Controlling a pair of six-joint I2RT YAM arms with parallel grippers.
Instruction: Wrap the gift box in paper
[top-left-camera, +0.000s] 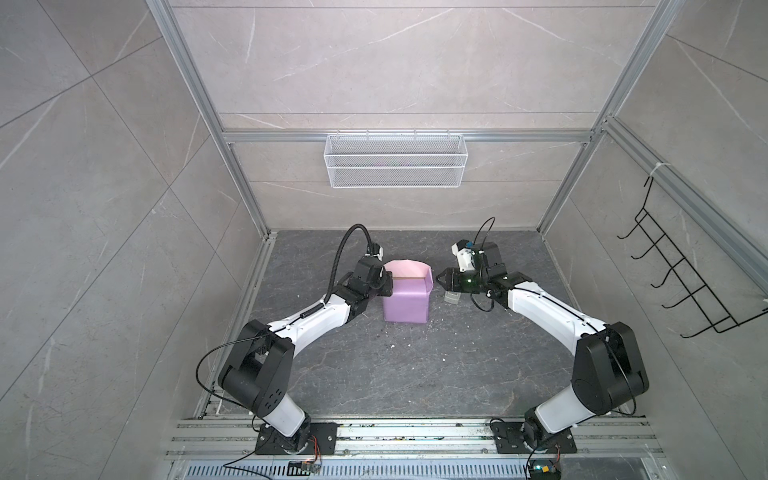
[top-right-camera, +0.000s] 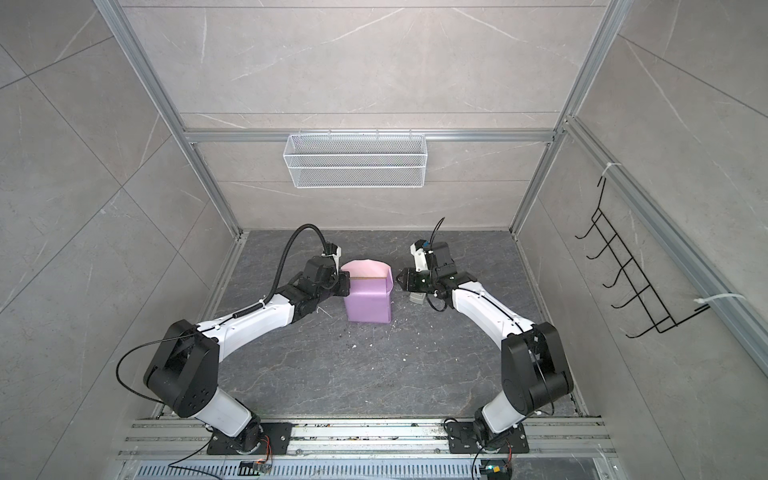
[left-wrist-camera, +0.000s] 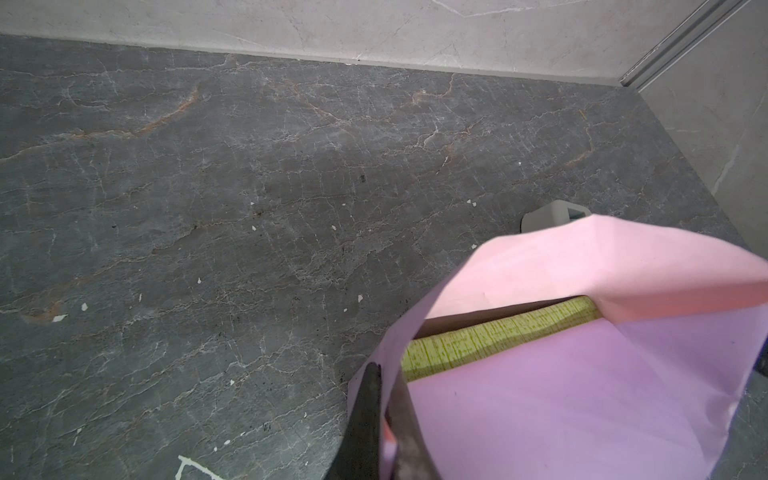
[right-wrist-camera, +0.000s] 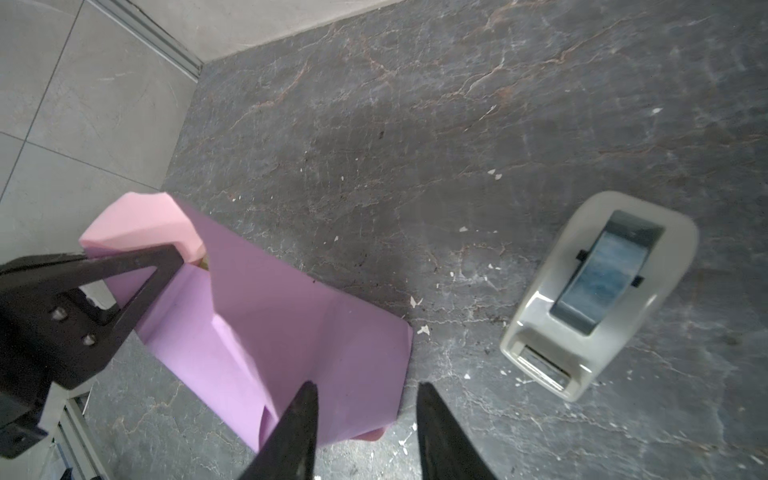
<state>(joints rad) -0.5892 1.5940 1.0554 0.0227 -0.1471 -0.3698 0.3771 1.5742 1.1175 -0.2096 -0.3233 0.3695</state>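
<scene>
Aluminium rails (top-left-camera: 415, 434) along the near edge carry the bases of the left arm (top-left-camera: 316, 320) and the right arm (top-left-camera: 548, 311). Both reach away over the dark stone table (top-left-camera: 374, 374) and bend toward each other at its far middle. Between them lies the paper (top-left-camera: 405, 305), folded over the gift box (left-wrist-camera: 498, 336). Its lilac face covers the top and the near side, and a pale pink flap stands up in a curve along the far side. Only a yellow-green, finely patterned strip of the box shows in the left wrist view, in the gap between the lilac sheet and the pink flap; both top views show just a thin brownish line there. The left gripper (top-left-camera: 387, 285) sits at the paper's left edge, pinched closed on it, and in the left wrist view its two dark fingers (left-wrist-camera: 365, 415) squeeze a narrow strip of the sheet. The right gripper (right-wrist-camera: 368, 384) has its jaws standing apart with nothing clamped. In both top views its tips are just beside the paper's right edge. In the right wrist view one finger overlaps the lilac sheet, but I cannot tell whether it touches. A grey-white tape dispenser (right-wrist-camera: 602, 291) stands on the table near the paper's right side, partly under the right arm's wrist in both top views. Small white scraps (top-left-camera: 391, 346) dot the table nearer than the paper. A white wire basket (top-left-camera: 395, 160) hangs on the far wall.
</scene>
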